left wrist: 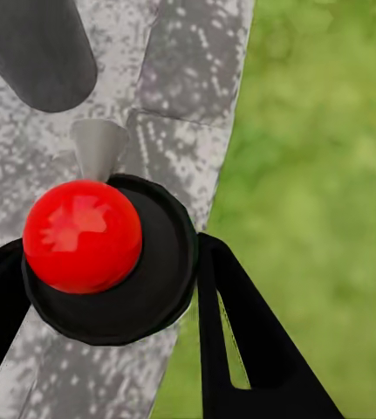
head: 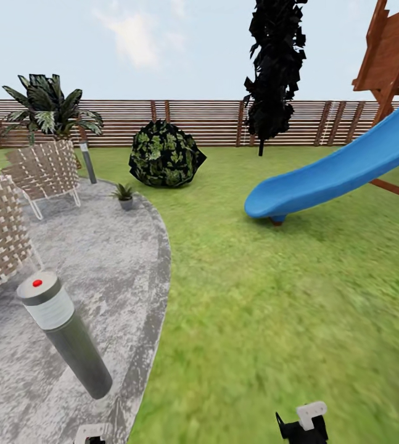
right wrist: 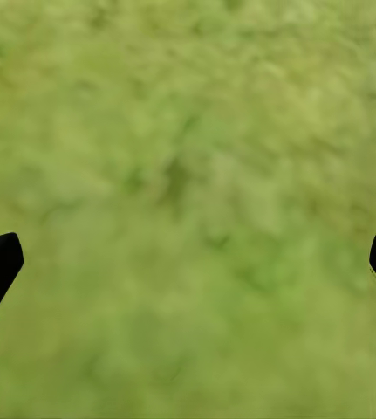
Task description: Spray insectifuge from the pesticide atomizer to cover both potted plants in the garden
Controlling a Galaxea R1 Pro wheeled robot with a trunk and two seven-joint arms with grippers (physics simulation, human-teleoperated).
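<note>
The left hand (left wrist: 109,288) is closed, its black fingers (left wrist: 249,340) pressed against either side of a round black-and-red object. The right hand (right wrist: 188,271) is held wide open, pointed down.

Blue slide (head: 347,166) on green lawn (head: 285,296); mottled grey-and-white patio (head: 113,271); brown slatted fence (head: 211,120); white-and-brown woven chairs (head: 42,169); the atomizer (left wrist: 109,262) shows a red ball on a black disc.

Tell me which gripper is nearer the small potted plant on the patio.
Left. The left gripper, holding the atomizer, is over the patio edge where the potted plant stands; the right gripper hangs over lawn.
</note>
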